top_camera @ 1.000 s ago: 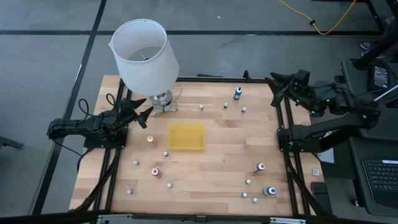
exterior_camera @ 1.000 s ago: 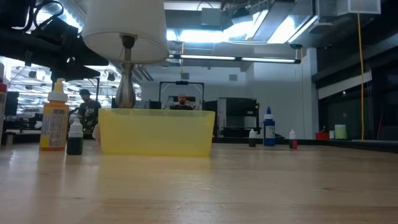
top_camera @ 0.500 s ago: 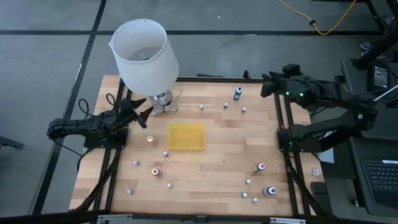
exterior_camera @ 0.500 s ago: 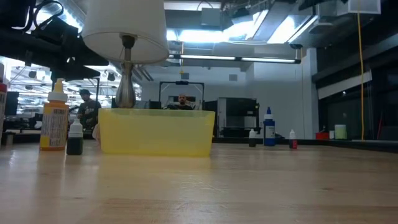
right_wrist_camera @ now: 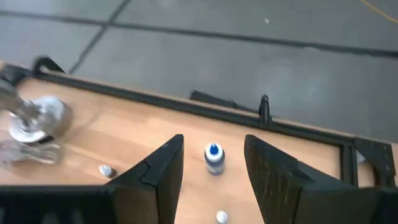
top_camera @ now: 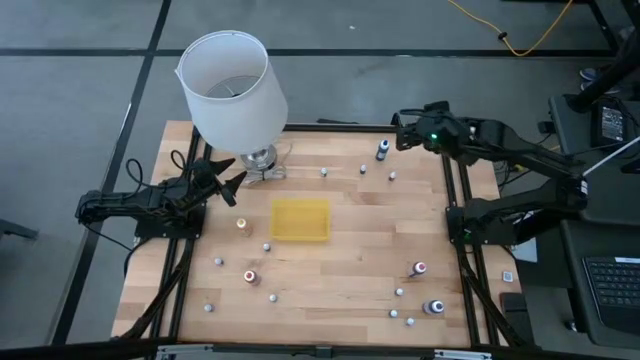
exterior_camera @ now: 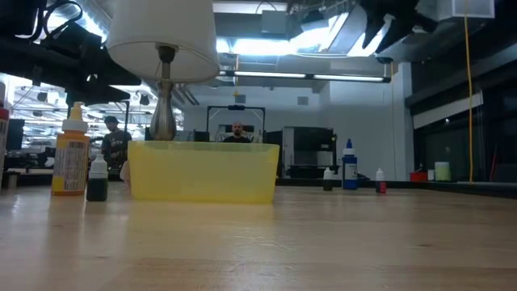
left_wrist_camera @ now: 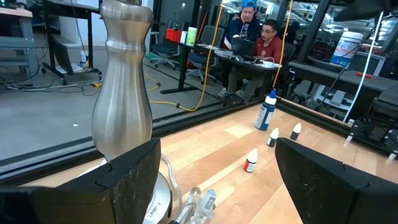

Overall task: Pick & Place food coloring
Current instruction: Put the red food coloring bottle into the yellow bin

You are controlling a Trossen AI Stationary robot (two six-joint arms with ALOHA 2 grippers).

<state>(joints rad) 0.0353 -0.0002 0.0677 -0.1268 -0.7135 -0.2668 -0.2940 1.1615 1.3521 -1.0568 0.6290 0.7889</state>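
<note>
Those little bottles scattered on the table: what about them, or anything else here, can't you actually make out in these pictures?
- Small bottles, high view: too small to read cap colours or labels on most.
- Yellow tray, low view: its wall hides whatever lies inside and behind.
- Lamp, high view: the shade covers most of its base; the left wrist view cuts off its top.
- Right gripper: height above the blue-capped bottle is unclear.

The high view looks straight down on the whole pale wooden counter (top_camera: 340, 260). The low view sits at counter height, close behind the flat yellow rectangular tray (exterior_camera: 203, 171), facing the room. Both wrist views share the blue-capped small bottle (right_wrist_camera: 214, 158) ahead of the right gripper (right_wrist_camera: 211, 180).
</note>
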